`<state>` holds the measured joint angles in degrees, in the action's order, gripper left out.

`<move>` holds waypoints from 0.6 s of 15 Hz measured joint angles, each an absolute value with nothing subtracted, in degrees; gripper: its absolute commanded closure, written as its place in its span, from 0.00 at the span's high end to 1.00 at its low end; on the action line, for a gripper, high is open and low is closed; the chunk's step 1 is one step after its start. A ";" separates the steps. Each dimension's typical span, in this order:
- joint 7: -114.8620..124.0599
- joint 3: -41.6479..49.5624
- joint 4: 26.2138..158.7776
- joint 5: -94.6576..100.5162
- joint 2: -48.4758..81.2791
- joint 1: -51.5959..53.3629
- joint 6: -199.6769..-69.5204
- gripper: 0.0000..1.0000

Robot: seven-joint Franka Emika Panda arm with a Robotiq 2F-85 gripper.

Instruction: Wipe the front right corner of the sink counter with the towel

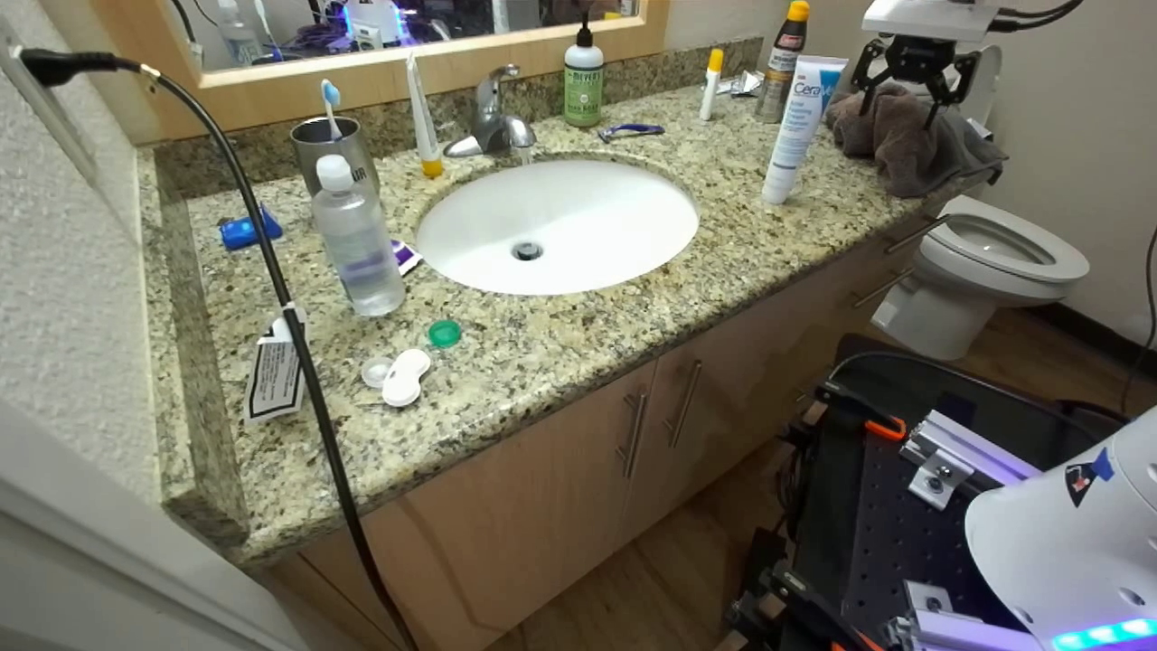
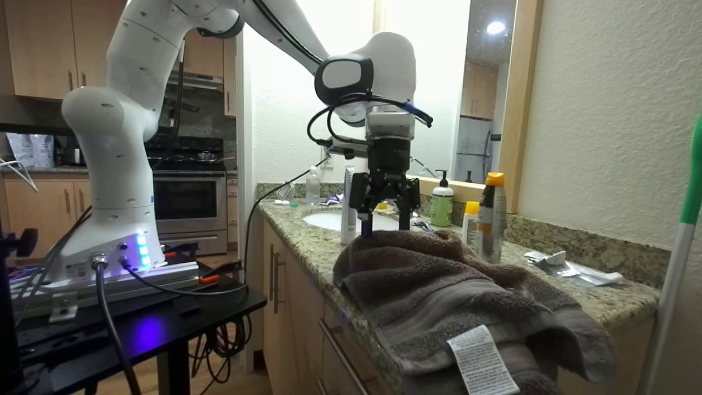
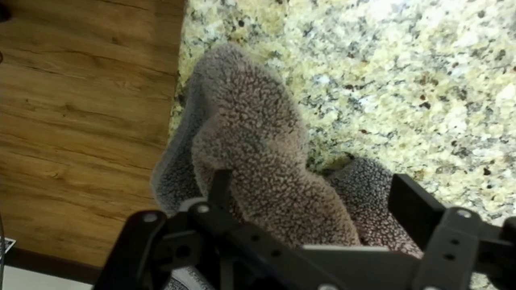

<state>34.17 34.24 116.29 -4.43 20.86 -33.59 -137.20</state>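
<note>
The grey-brown towel [image 1: 895, 149] lies bunched on the far end of the granite sink counter [image 1: 560, 334], by the toilet. In an exterior view the towel [image 2: 449, 296] drapes over the counter's front edge and end, with a white label hanging out. My gripper [image 2: 385, 229] points down over the towel's raised part, fingers spread and nothing clamped. In the wrist view the gripper [image 3: 310, 181] has one finger on each side of a thick fold of the towel [image 3: 262, 141]. The left fingertip is against or beside the fold. Whether the fingertips touch the cloth is unclear.
A white cleanser tube [image 1: 800, 131], a spray can [image 2: 492, 219], a yellow-capped stick [image 1: 712, 86] and foil wrappers [image 2: 576, 269] stand or lie near the towel. The sink bowl [image 1: 551, 226], soap bottle [image 1: 583, 77] and razor [image 1: 633, 131] are further along. The toilet [image 1: 1003, 262] stands beyond.
</note>
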 measured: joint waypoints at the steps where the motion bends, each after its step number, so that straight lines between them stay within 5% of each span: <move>1: 35.00 34.42 115.98 -4.34 21.69 -33.49 -137.54 1.00; 8: 36.12 35.33 115.18 -4.27 23.72 -33.35 -137.37 1.00; 9: 36.51 35.50 115.10 -4.42 24.38 -33.44 -137.37 0.75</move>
<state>36.51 35.50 115.10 -4.42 24.38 -33.44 -137.37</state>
